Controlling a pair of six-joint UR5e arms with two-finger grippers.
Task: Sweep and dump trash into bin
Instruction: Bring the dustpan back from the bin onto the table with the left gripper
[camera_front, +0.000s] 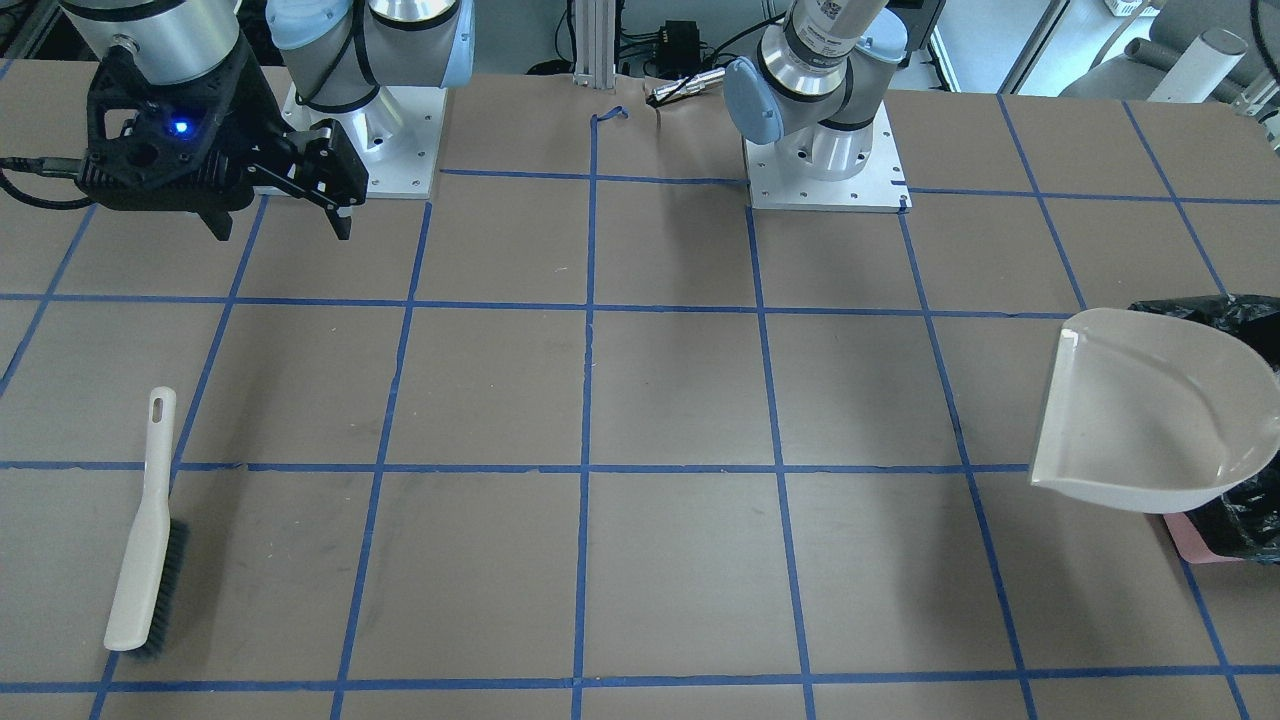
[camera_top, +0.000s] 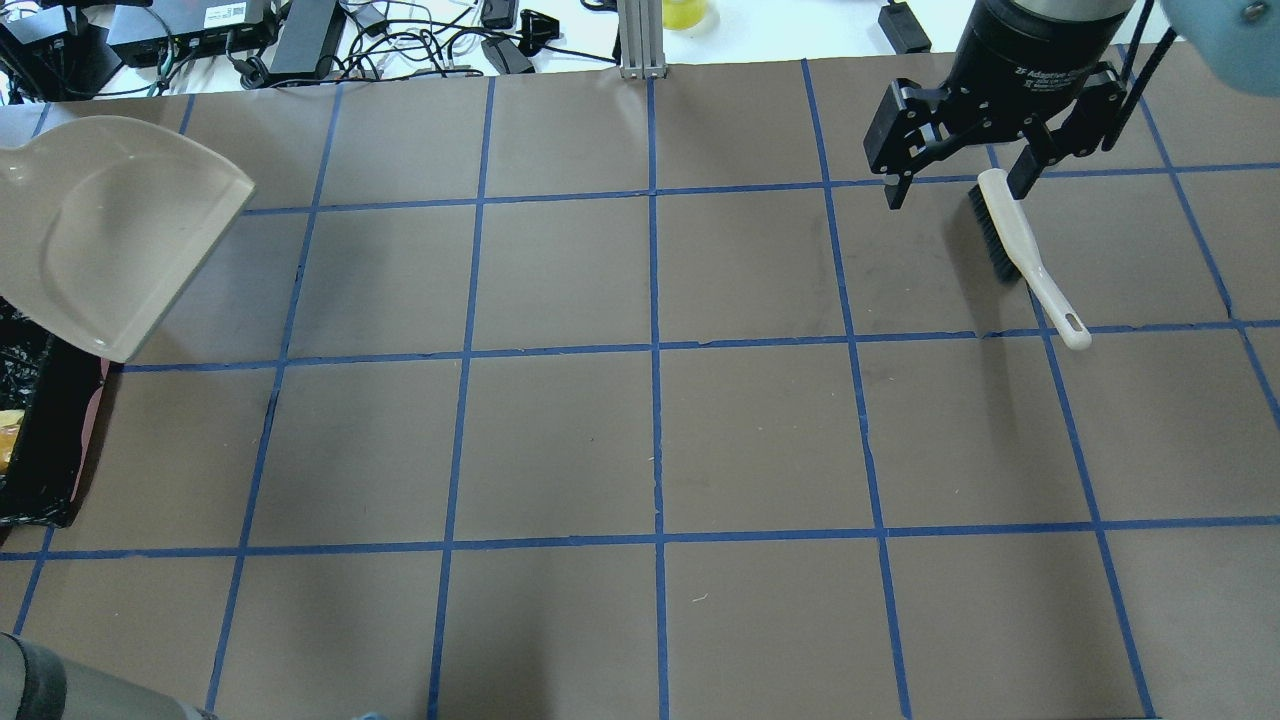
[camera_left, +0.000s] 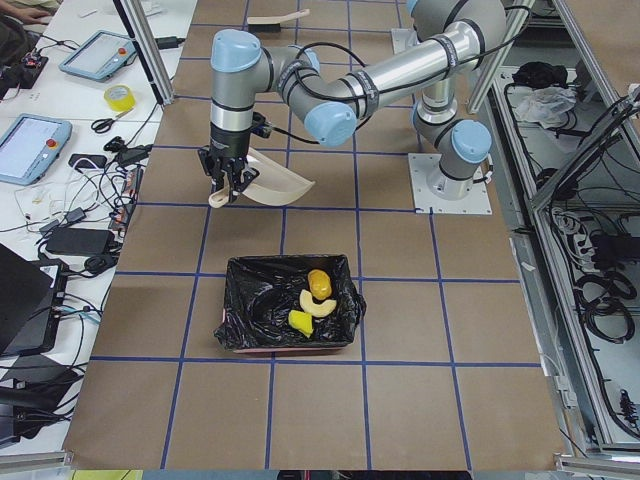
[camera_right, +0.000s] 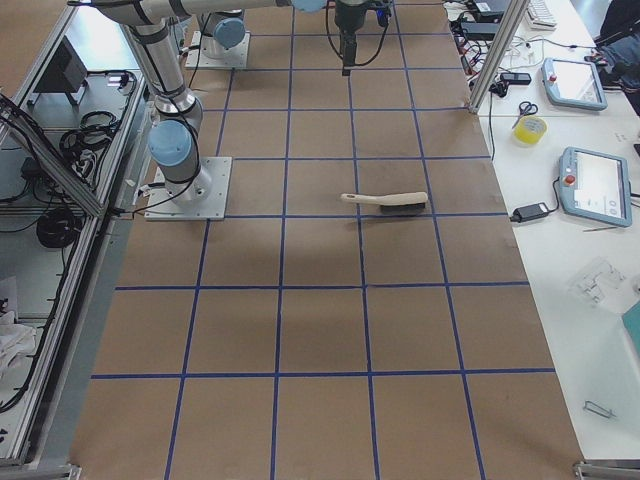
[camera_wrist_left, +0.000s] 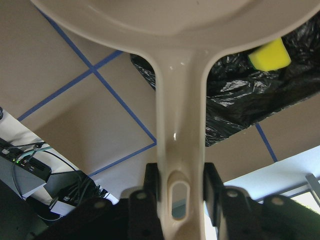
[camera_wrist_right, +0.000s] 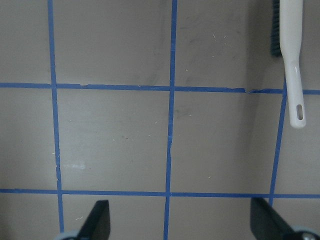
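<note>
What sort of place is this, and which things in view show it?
Most likely a robotics lab workcell: a left arm and right arm bolted to a table gridded with blue tape, a teach pendant on the side bench, and cables behind the table.

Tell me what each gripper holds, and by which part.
Left gripper holds the dustpan by its handle; right gripper is open and empty.

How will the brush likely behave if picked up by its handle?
The brush looks like moulded plastic, so it is probably stiff and light. Its smooth, narrow handle may slip or pivot in a pinch. Lying on its side, it should slide, not roll.
</note>
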